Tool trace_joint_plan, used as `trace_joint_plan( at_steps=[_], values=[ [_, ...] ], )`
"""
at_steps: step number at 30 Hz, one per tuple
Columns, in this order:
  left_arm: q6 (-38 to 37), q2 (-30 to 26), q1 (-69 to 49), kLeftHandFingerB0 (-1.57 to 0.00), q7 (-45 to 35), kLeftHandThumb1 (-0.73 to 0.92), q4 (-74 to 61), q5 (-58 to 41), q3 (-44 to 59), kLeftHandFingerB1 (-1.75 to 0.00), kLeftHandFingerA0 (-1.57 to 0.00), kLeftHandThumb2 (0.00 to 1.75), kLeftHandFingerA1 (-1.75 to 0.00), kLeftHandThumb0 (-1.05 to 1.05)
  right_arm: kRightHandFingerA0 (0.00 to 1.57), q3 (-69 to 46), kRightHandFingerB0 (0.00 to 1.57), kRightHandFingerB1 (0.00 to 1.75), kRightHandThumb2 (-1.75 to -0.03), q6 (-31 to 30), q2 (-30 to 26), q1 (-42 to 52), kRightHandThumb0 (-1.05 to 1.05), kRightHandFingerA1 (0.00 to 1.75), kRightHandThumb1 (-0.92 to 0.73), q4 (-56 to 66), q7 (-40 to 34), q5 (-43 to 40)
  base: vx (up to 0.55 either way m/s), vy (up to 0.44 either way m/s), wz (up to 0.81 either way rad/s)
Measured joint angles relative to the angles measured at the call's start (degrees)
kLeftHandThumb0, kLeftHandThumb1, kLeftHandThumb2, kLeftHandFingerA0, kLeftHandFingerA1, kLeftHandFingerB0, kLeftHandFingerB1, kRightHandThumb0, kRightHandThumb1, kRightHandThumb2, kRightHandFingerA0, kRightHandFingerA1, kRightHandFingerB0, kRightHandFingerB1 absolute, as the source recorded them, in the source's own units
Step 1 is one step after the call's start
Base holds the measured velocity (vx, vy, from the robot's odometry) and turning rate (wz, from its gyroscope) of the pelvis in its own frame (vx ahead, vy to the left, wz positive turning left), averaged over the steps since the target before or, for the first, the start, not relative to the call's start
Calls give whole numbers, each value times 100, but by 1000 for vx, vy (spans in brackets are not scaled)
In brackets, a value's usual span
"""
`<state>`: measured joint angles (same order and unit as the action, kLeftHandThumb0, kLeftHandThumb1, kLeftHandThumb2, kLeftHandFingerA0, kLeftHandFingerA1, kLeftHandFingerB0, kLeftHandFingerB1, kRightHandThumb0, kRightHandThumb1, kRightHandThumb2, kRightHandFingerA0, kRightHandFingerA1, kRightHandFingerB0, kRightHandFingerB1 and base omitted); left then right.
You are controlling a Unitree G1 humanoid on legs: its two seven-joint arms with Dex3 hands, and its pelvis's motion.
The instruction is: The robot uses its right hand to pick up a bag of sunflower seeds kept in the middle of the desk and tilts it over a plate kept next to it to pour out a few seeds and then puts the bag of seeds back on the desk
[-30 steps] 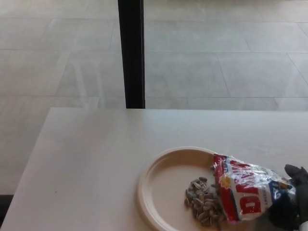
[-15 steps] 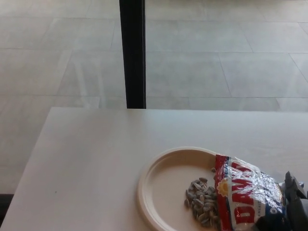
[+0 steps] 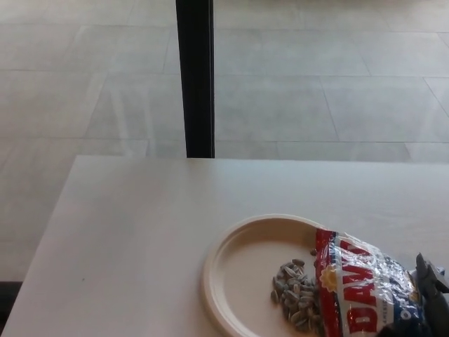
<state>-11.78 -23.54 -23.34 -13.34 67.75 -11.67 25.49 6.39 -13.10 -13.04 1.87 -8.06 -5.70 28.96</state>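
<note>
Bag (image 3: 361, 288) sits at the 4–5 o'clock corner of the head view, lying tilted with its open red-edged mouth toward 9 o'clock, over the right part of the plate (image 3: 235, 270). Bag is shiny foil: white and silver with red lettering and a blue patch low on the right. Readable text is partial: big red letters "DAV", rest cut off by creases and the frame edge. A small yellow sunburst mark sits near the mouth. No other writing legible.

Seeds (image 3: 295, 295) form a loose grey-brown pile on the plate, touching the bag's mouth on its 9 o'clock side. One or two strays lie just above the pile, near the bag's upper lip. Pile is in the plate's right half; the left half is bare.

Plate is round, cream, with a raised rim, at 5 o'clock on the desk (image 3: 140, 225). Its lower edge runs out of frame.

Right hand (image 3: 433, 291) shows only as a dark sliver at the right edge, at the bag's far end and touching it. Too little in frame to tell whether the fingers are closed on the bag or just against it: can't tell. Left hand not in frame.

Desk is plain white. Beyond its far edge: grey tiled floor, and a black vertical post (image 3: 195, 77) at 12 o'clock, slightly left of centre.
</note>
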Motion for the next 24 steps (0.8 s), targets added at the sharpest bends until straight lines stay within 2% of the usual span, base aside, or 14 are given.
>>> trace_joint_plan(
  at_steps=[2, 3, 6, 7, 9, 10, 11, 13, 16, 18, 19, 21, 23, 24],
  values=[
    [-3, 2, -5, -36, 0, 42, -1, -1, 4, -66, -43, 98, -73, -43, 0, -83, 0, 0, -93, 30, -27, 29, -97, 23, -55, 74, 85, -87, 0, 0, 0],
    [-5, 2, -4, -38, 2, 54, 16, -1, 4, -65, -44, 76, -79, -45, 0, -131, 0, 0, -59, 51, -35, 38, -98, 0, -58, 110, 124, -138, 0, 0, 0],
    [-6, 7, -10, -35, -5, 53, 48, -7, 17, -65, -41, 79, -77, -47, 0, -326, 0, 0, -58, 60, -69, 68, -95, 0, -57, 265, 272, -303, 0, 0, 0],
    [-7, 9, -18, -31, -17, 42, 45, -11, 23, -64, -40, 99, -72, -44, 0, -397, 0, 0, -82, 53, -84, 83, -101, 0, -46, 327, 336, -369, 0, 0, 0],
    [-12, 15, -69, -30, -28, 43, 4, -22, 36, -64, -40, 101, -72, -44, 0, -543, 0, 0, -60, 36, -160, 113, -102, 0, -61, 485, 478, -499, 0, 0, 0],
    [-15, 24, -101, -30, -29, 43, -44, -30, 41, -64, -40, 101, -72, -44, 0, -615, 0, 0, -60, 24, -210, 123, -102, 0, -61, 582, 562, -570, 0, 0, 0],
    [-17, 35, -124, -34, -29, 55, -87, -36, 44, -65, -42, 79, -78, -42, 0, -691, 0, 0, -86, 13, -268, 128, -104, 0, -49, 680, 651, -648, 0, 0, 0],
    [-17, 58, -141, -32, -26, 43, -155, -37, 44, -65, -42, 100, -73, -42, 0, -799, 0, 0, -86, -36, -383, 135, -104, 0, -49, 892, 800, -744, 0, 0, 0],
    [-17, 83, -154, -31, -26, 44, -210, -43, 44, -65, -38, 101, -70, -44, 0, -990, 0, 0, -60, -110, -558, 139, -105, 0, -62, 1262, 1059, -942, 0, 0, 0],
    [-17, 86, -163, -37, -26, 55, -223, -45, 46, -66, -40, 79, -76, -42, 0, -1132, 0, 0, -61, -157, -686, 187, -105, 0, -62, 1519, 1247, -1082, 0, 0, 0],
    [-17, 89, -165, -36, -26, 43, -224, -48, 47, -66, -40, 100, -71, -42, 0, -1175, 0, 0, -58, -169, -741, 210, -104, 0, -60, 1591, 1303, -1122, 0, 0, 0],
    [-17, 94, -170, -35, -27, 54, -211, -49, 48, -64, -42, 78, -78, -43, 0, -1345, 0, 0, -72, -203, -909, 300, -84, 0, -39, 1806, 1497, -1251, 0, 0, 0],
    [-17, 95, -166, -32, -28, 42, -187, -52, 51, -64, -41, 99, -72, -42, 0, -1527, 0, 1, -71, -229, -1074, 408, -82, 0, -38, 1949, 1669, -1372, 0, 0, 0],
    [-17, 96, -165, -36, -28, 52, -173, -54, 53, -66, -44, 79, -79, -46, 0, -1618, 0, 0, -80, -242, -1159, 468, -82, 9, -49, 2002, 1750, -1425, 0, 0, 0]
  ],
)
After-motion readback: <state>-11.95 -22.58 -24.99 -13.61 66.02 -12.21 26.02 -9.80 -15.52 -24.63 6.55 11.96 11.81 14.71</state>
